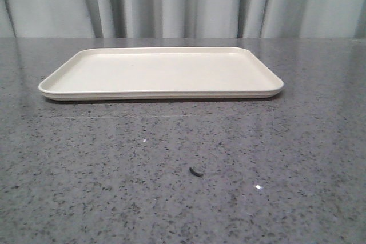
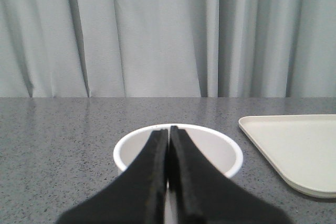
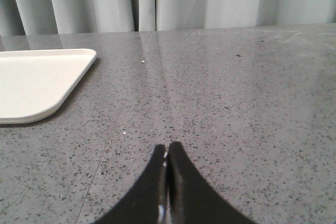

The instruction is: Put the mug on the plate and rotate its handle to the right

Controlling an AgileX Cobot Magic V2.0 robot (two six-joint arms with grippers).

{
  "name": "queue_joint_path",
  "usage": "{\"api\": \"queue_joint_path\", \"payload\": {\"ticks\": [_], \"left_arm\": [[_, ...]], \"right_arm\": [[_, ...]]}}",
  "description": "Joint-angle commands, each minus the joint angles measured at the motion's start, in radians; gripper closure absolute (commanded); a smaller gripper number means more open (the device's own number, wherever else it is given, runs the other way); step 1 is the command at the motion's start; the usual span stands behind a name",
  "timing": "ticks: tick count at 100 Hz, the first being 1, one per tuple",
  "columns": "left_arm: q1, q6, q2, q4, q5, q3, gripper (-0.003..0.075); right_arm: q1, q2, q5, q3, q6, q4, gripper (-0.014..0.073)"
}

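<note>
Both grippers clenched, nothing held. Left gripper (image 2: pixel 168 132) fingers pressed together, hovering over the open mouth of the mug (image 2: pixel 223 153), plate (image 2: pixel 294 148) beside it. Right gripper (image 3: pixel 167 150) low over bare table (image 3: pixel 252 103). Front view shows only plate (image 1: pixel 160 72); mug visible in left wrist only.

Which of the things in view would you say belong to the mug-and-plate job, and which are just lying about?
Job:
- plate, nothing on it
- mug, seen only from the left wrist
- left gripper, right gripper, both shut

Lying about:
- small dark scrap on the table
</note>
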Motion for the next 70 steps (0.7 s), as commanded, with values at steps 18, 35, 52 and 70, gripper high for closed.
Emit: {"api": "queue_joint_path", "payload": {"ticks": [18, 35, 52, 70], "left_arm": [[0.0, -0.005, -0.033, -0.005, -0.083, 0.003, 0.0739], [0.0, -0.005, -0.033, -0.005, -0.083, 0.003, 0.0739], [0.0, -0.005, -0.033, -0.005, -0.083, 0.003, 0.0739], [0.0, -0.005, -0.033, -0.005, -0.083, 0.003, 0.0739]], "right_arm": [[-0.003, -0.018, -0.077, -0.001, -0.004, -0.001, 0.0654], [-0.003, -0.018, -0.077, -0.001, -0.004, -0.001, 0.0654], [-0.003, -0.018, -0.077, -0.001, -0.005, -0.002, 0.0654], [-0.003, -0.018, -0.079, -0.001, -0.054, -0.158, 0.0654]]}}
